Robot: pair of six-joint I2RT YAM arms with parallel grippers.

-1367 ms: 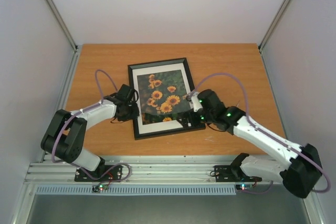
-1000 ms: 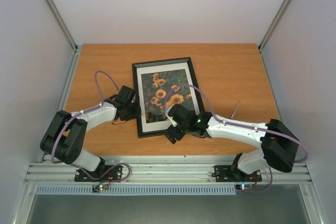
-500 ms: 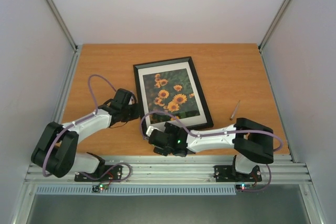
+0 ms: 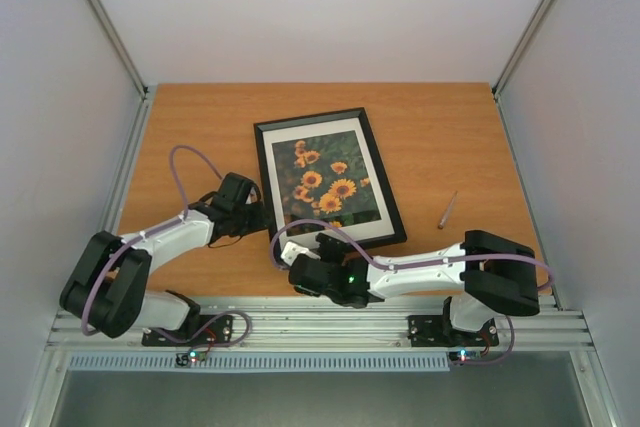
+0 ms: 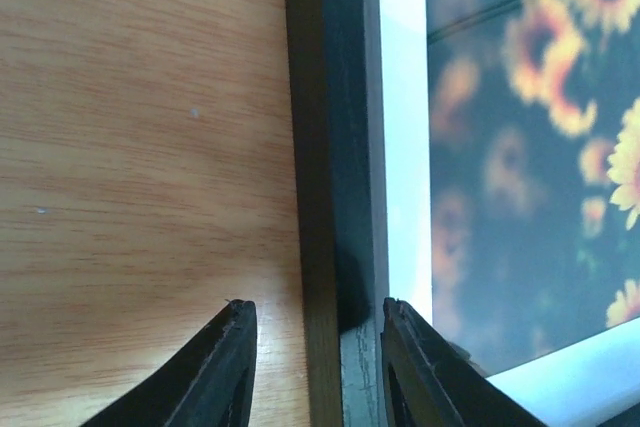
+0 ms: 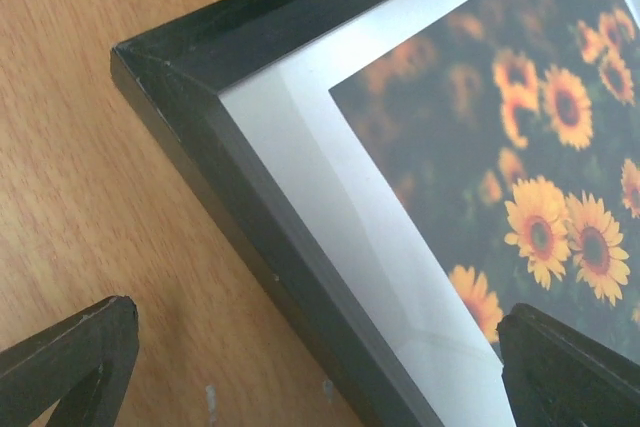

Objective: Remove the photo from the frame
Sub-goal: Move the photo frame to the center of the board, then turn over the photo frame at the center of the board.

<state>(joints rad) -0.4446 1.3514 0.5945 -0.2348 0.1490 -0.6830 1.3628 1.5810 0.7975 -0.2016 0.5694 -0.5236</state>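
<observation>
Two robot arms reach over an orange-brown wooden counter [image 4: 200,117] toward a thin black picture frame [image 4: 262,162] that lies flat and face up. Inside the frame a white mat [image 6: 300,147] borders the photo [image 4: 325,177], a print of yellow-orange sunflowers on dark green leaves. The photo sits within the frame under a glossy front that shows faint reflections. The left pincer [image 5: 318,347] is at the frame's left long side, near its lower end. Its two dark fingers [image 5: 225,367] are parted only a little and straddle the black rail. One fingertip is over bare wood just outside the rail, the other over the rail's inner edge by the white mat. Whether either finger touches the frame cannot be told. The photo lies just beyond that inner finger. The right pincer [image 6: 318,317] hangs over the frame's near left corner, spread wide and gripping nothing. One of its fingertips is over bare counter outside the corner and the other is over the picture side, so the corner, the mat and part of the print lie between and below them. Seen from above, the two pincers are near each other, at the same end of the left rail. A thin pen-like stick [image 4: 447,209] lies on the counter well away from both pincers, past the frame's opposite long side.
</observation>
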